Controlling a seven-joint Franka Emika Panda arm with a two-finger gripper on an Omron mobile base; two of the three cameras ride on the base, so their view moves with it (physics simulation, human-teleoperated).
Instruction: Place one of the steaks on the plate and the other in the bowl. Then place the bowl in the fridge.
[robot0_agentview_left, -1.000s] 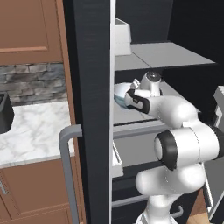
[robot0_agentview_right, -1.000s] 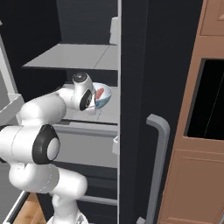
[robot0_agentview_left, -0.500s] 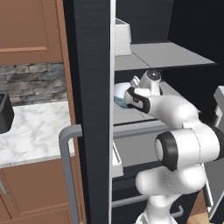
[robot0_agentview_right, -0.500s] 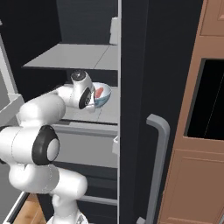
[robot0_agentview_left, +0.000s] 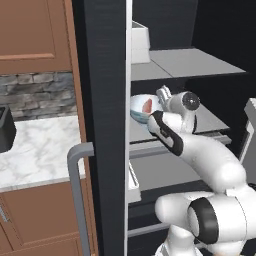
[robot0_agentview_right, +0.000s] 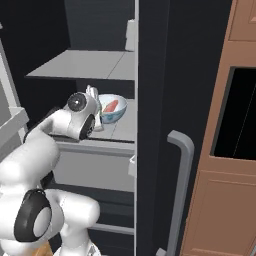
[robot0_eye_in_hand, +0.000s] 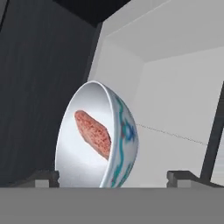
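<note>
Grey shelves line the open tall black fridge. On the middle shelf rests the deep pale-blue bowl, whitish inside, with a flat pinkish-red steak in it. The two-finger gripper, clamped on the bowl's rim a second ago, now stands with jaws apart. The bowl is released; placement appears complete, only withdrawal remaining.

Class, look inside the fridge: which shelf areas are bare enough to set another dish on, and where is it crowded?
The upper shelf is bare in front of the white box. On the middle shelf, room remains right of the bowl. Its left is crowded by the gripper.
</note>
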